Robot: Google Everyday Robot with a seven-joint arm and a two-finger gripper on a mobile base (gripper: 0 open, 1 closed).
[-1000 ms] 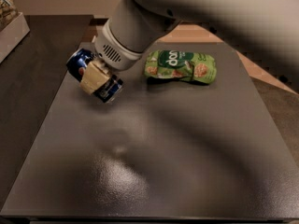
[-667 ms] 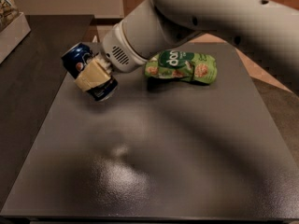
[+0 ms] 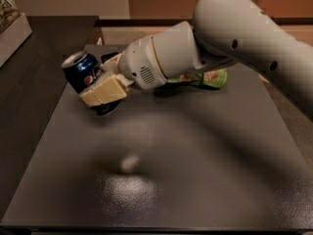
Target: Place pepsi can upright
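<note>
The pepsi can (image 3: 84, 73) is dark blue with a silver top and a round logo. It is held at the left rear of the dark table (image 3: 161, 180), tilted, its top facing up and left. My gripper (image 3: 100, 82) is shut on the can, with one cream finger (image 3: 103, 91) across its front side and the other behind it. The can's lower end is partly hidden by the finger, so I cannot tell if it touches the table.
A green snack bag (image 3: 208, 77) lies behind my arm at the table's rear, mostly hidden by it. A light box (image 3: 12, 28) stands on the counter at the far left. The table's left edge runs close to the can.
My arm has rotated at the wrist and the can has turned more upright but is still tilted, staying at the table's left rear.
</note>
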